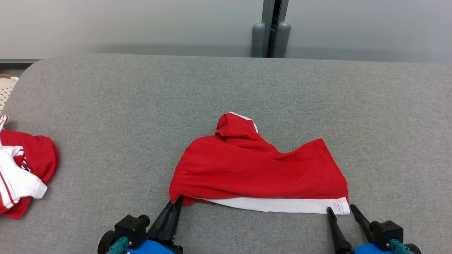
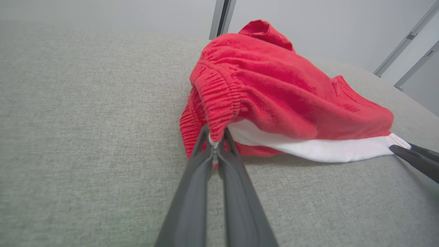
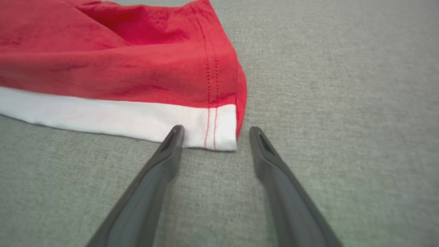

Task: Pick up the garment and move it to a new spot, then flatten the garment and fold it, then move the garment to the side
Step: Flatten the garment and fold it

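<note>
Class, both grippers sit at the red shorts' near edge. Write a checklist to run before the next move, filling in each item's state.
1. Left gripper shut on the waistband corner of the shorts: ok.
2. Right gripper open, white hem corner between its fingers: ok.
3. Right gripper gripping that corner: not ok.
4. The shorts lying flat: not ok, far leg bunched.
5. Left grip catches both layers: cannot tell.
6. Clothes pile apart from the shorts: ok.

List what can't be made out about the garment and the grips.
Head view: red-and-white clothing pile cut off by the left edge.
Head view: pale perforated item, cut off likewise.
Left wrist view: how much fabric the left gripper pinches, hidden by its shut fingers.
All views: garment underside, covered by its top layer.
</note>
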You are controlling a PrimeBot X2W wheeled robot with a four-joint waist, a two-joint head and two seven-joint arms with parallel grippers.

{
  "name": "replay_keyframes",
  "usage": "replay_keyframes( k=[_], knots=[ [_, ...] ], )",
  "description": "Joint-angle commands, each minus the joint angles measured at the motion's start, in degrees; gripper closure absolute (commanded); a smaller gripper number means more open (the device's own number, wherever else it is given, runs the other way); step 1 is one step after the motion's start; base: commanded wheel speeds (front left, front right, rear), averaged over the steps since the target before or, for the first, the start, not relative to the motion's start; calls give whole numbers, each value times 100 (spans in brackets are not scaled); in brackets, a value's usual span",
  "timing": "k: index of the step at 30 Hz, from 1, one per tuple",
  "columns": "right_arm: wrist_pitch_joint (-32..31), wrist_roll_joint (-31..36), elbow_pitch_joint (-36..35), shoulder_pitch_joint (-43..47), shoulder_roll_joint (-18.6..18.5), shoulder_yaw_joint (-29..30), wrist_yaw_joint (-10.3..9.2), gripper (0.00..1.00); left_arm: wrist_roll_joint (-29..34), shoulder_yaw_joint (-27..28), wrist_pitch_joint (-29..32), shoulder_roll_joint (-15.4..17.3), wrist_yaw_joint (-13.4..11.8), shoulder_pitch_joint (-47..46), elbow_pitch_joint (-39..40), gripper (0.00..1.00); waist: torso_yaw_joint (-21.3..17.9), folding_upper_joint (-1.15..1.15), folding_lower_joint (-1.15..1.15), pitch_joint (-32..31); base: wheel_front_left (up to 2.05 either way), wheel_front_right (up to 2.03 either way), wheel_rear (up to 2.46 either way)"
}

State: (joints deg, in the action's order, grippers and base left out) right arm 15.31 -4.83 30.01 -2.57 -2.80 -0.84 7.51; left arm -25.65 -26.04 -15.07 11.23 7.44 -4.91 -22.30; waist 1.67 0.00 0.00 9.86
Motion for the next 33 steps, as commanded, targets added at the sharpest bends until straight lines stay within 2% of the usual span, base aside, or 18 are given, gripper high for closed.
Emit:
replay_keyframes(
  k=[1,2,3,4,9,15,24,33],
  knots=[
    [-35,9,137,-44,-18,14,-3,0,27,13,-16,10,9,-9,-6,100,3,0,0,7,0,0,0],
    [-42,0,209,-92,-18,4,-3,1,24,4,-15,9,9,-18,-4,100,7,0,0,14,0,0,0],
    [-42,-48,274,-136,-18,-20,-3,59,23,-6,-15,10,9,-29,-3,100,13,0,0,21,0,0,0],
    [-44,-115,277,-185,-18,-24,-3,100,7,-13,-15,7,9,-39,7,100,18,0,0,28,0,0,0],
    [-16,-439,-64,-367,-11,-52,-2,100,-90,-78,-15,95,9,-111,204,100,52,0,0,19,0,0,0],
    [-15,-1132,-949,-540,-15,-15,-2,100,-67,-131,-16,401,9,-369,773,100,90,0,0,-114,0,0,0],
    [-15,-2109,-2224,-1357,-15,20,-2,100,-31,-164,-16,1203,9,-1353,1824,100,44,0,0,-367,0,0,0],
    [-16,-2284,-3107,-2346,-15,-98,-2,100,-721,-411,-15,1820,9,-2863,2215,100,-61,0,0,-356,0,0,0]
  ],
)
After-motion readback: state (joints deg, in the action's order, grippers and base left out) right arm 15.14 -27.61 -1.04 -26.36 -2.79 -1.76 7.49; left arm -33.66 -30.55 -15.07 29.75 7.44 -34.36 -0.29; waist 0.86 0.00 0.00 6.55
